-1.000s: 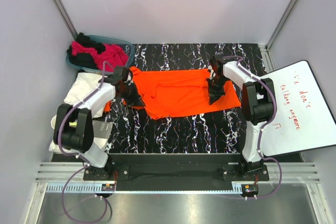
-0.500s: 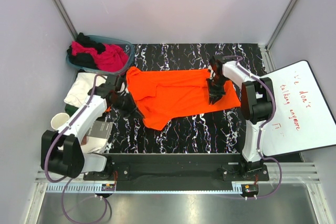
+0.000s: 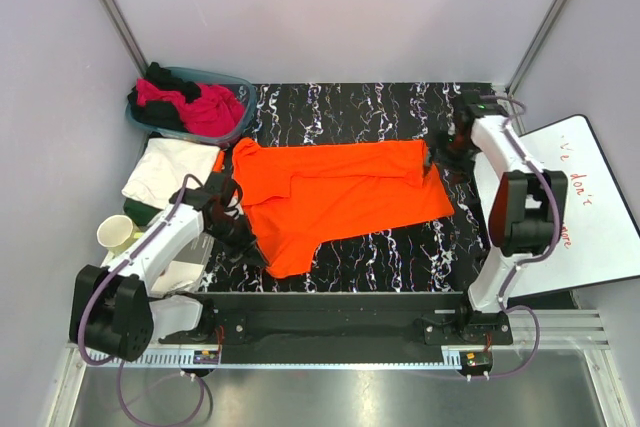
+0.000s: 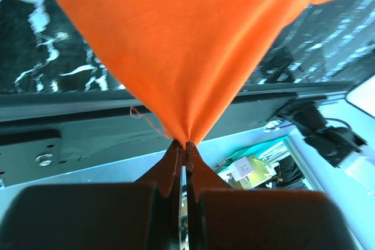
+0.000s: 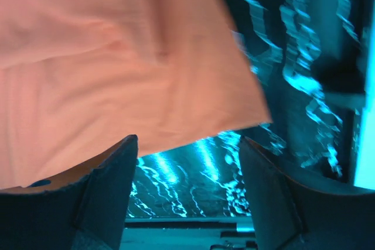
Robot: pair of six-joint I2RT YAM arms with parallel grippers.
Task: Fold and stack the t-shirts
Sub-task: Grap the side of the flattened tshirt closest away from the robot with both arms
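**Top view.** You see the orange shirt (image 3: 345,197) spread almost flat across the middle of the black marbled bench (image 3: 400,107). A small flap is folded over at its far right corner. The left gripper (image 3: 252,250) sits at the shirt's near left edge, where the cloth narrows to a point. The right gripper (image 3: 438,160) sits at the far right edge, just beside the flap. At the far left corner a teal basket (image 3: 236,83) holds a magenta shirt (image 3: 212,109) and a black shirt (image 3: 160,77). A white shirt (image 3: 170,167) lies just on the near side of the basket, left of the orange shirt. A cup (image 3: 113,234) stands nearer to you again. A board (image 3: 590,207) with red writing lies to the right of the bench.

**Left wrist view.** You see the left gripper (image 4: 184,147) with its fingers pressed together on a pinch of the orange shirt (image 4: 176,45). The cloth fans out from the pinch and hangs clear of the bench (image 4: 35,57). A loose thread trails beside the pinch.

**Right wrist view.** You see the right gripper (image 5: 187,141) with its fingers wide apart and nothing between them. The orange shirt (image 5: 117,57) fills the upper left of this blurred view. The shirt's edge runs slantwise down to the fingers, with the bench (image 5: 293,86) to its right. You cannot tell whether the fingers touch the cloth.
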